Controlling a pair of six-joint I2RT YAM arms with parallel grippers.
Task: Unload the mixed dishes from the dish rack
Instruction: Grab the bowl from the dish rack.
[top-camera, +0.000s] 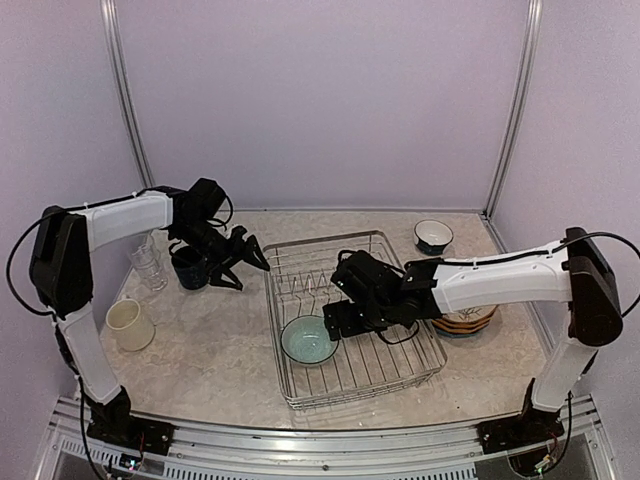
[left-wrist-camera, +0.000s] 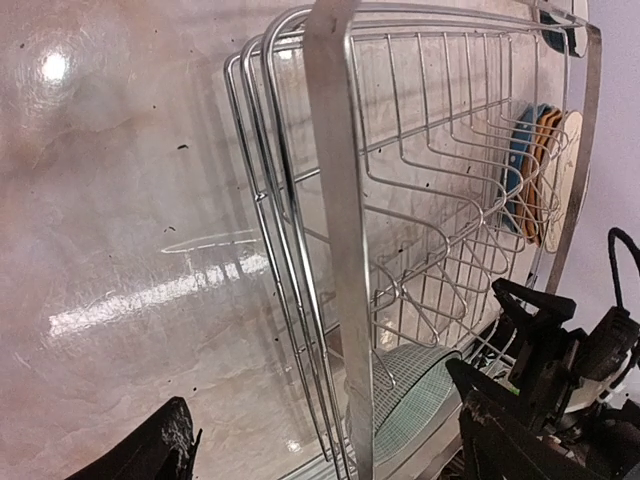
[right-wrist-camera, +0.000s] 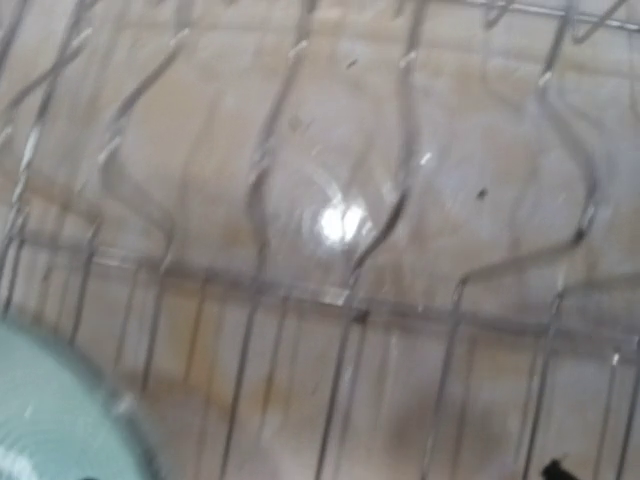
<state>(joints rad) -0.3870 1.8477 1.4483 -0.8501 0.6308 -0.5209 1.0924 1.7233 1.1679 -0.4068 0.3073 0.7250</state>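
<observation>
Left gripper (top-camera: 252, 275) gapes beside navy mug (top-camera: 188, 270); right gripper (top-camera: 336, 322), opening unclear, sits by teal bowl (top-camera: 308, 340).

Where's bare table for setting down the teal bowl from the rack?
Bare table between cream mug and dish rack; also the far strip behind it. Crowded: tumblers, navy mug, left tool far left; plates right.

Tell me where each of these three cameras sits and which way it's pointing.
Top external: high behind the bases, looking down on table, dish rack, left arm and right arm.
Left wrist: low beside the rack's left side, facing right across it toward the teal bowl; both own fingers show.
Right wrist: close over the rack's wires, looking down; no fingers clear.
Shared: rack and bowl, all three.
</observation>
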